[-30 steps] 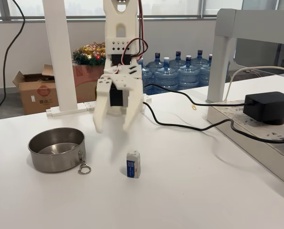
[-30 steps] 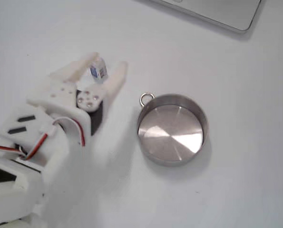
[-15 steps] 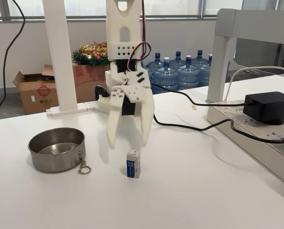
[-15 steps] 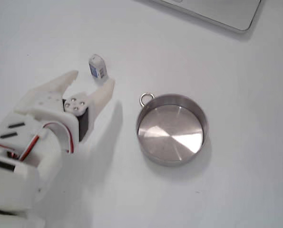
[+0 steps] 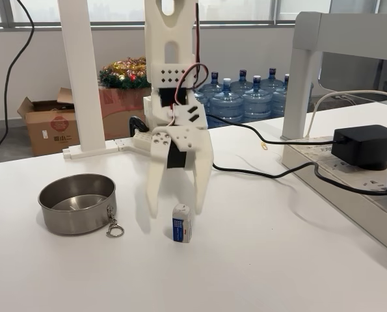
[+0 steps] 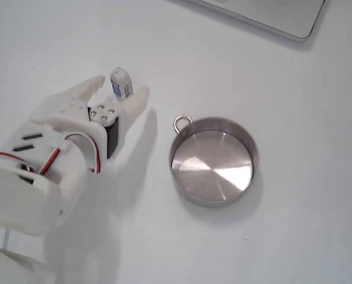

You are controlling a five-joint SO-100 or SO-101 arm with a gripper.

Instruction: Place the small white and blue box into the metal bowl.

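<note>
Where the white tabletop (image 5: pixel 278 260) ran leftmost in a fixed view from the side, the round, shallow stainless steel bowl (image 5: pixel 77 203) sat with nothing in it, a small metal clip ring (image 5: pixel 114 229) hanging from its rim toward the middle. Next, to the right, the white plastic two-finger gripper (image 5: pixel 175 212) pointed forward at a shallow downward slant, its jaws spread wide and holding nothing, the tips low over the table. Just in front of those tips the tiny upright white box with a blue front panel (image 5: pixel 181 223) stood on the table, well apart from the bowl; whether a fingertip touched it could not be told from this angle. Farther right a black cable (image 5: pixel 258 173) ran to a black power adapter (image 5: pixel 366 145). From above, in a fixed view, the order was reversed: the gripper (image 6: pixel 120 90) came first at the left, its open fingers on either side of the box (image 6: pixel 121 83), which stood roughly at the mouth of the gap, and the bowl (image 6: pixel 214 160) lay to the right, its ring (image 6: pixel 183 123) facing the gripper.
</note>
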